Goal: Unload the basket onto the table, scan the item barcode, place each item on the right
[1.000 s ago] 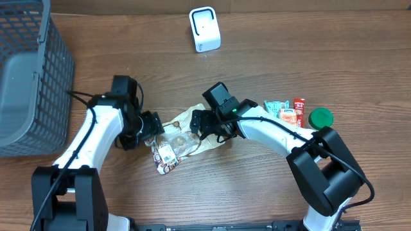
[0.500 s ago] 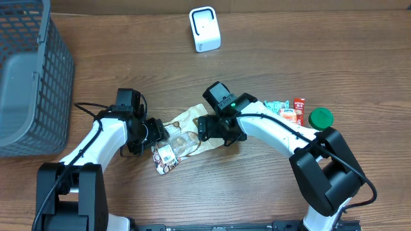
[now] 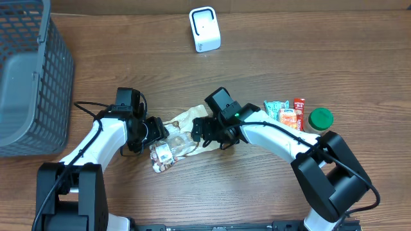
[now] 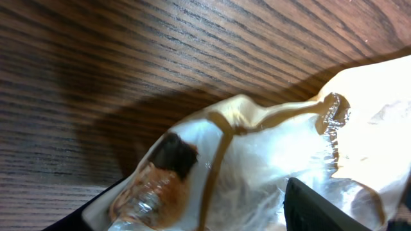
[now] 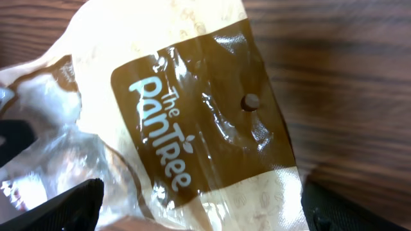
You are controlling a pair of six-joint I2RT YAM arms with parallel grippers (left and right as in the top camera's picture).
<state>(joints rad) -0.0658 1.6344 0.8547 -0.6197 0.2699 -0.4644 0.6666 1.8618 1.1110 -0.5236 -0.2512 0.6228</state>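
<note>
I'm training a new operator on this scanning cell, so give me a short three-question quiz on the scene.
1. True or false: the snack bag lies inside the grey basket.
2. The print on the bag in the right wrist view reads: A) The PanTree B) Golden Oat C) Sunrise.
3. Fill in: the green round item lies on the robot's ___ side of the table.

Key: 1 false; 2 A; 3 right.

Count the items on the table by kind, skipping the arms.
basket: 1
scanner: 1
bag: 1
packets, teal, orange, red: 3
green lid: 1
total: 7
</note>
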